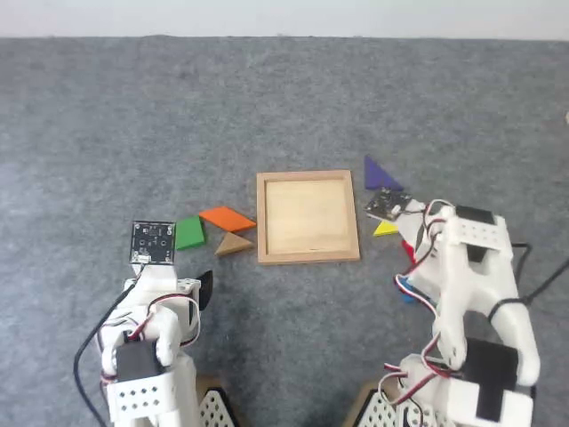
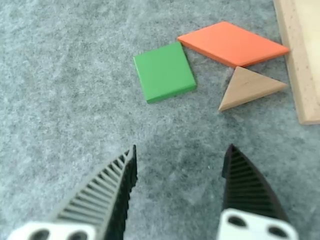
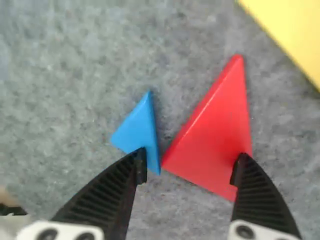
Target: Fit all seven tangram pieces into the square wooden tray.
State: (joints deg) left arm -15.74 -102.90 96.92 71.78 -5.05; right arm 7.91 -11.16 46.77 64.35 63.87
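Right jaws stand wide open and empty, straddling the red triangle [image 3: 215, 135] with the blue triangle [image 3: 137, 132] at one tip, likely poised to grip the red piece for the tray [image 1: 308, 258]; left jaws gape empty, short of the green square [image 2: 164, 71].

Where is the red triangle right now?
The red triangle lies right of the tray in the high view, under the open right gripper; the right wrist view shows the blue triangle beside it.
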